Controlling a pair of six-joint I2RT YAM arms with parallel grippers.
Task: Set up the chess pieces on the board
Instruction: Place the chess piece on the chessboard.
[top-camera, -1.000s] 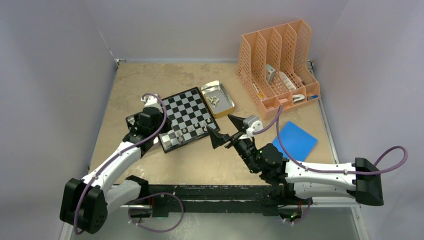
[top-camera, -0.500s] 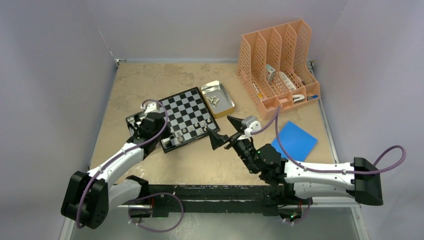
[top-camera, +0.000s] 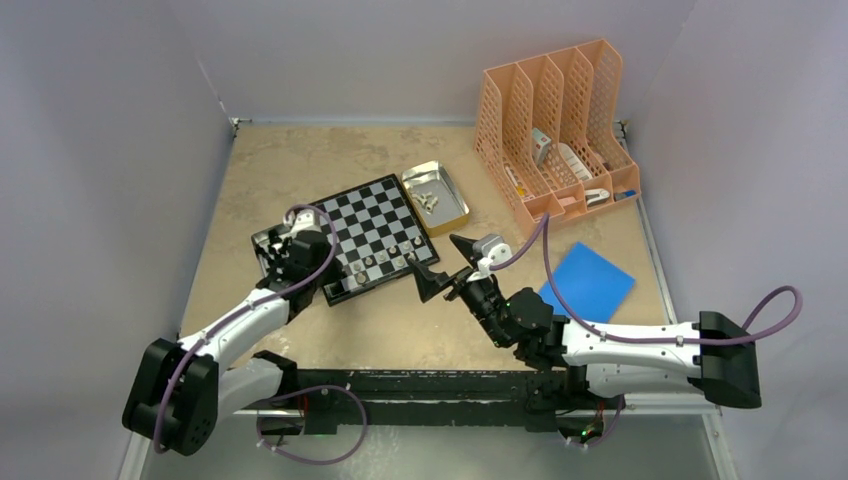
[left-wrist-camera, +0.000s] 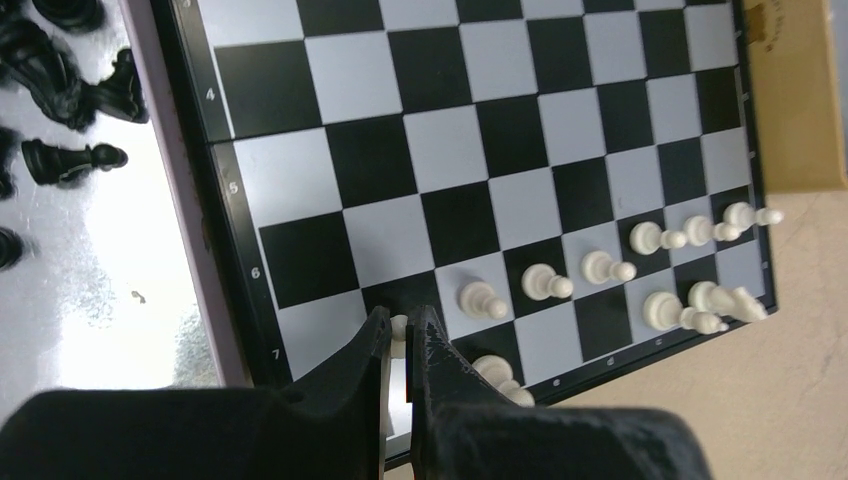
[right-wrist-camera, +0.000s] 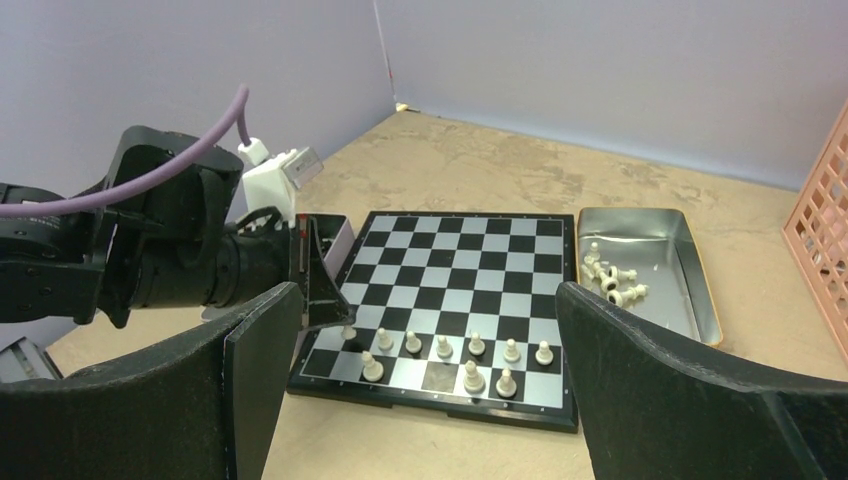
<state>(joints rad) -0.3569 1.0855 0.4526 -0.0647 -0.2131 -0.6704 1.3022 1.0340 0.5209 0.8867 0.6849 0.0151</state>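
Left arm and right arm: white link shells, black joint housings (matte). Purple cable on the left wrist, at 10 o'clock in the right wrist view. Left gripper: black, tapered fingers.

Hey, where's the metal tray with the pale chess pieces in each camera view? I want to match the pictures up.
Top external: the metal tray sits mid-picture, against the far right side of the board.
Left wrist: only a strip of its golden side shows, in the top-right corner.
Right wrist: middle right, just right of the board.
Shared landmark: the row of pale pawns at the board's near end.
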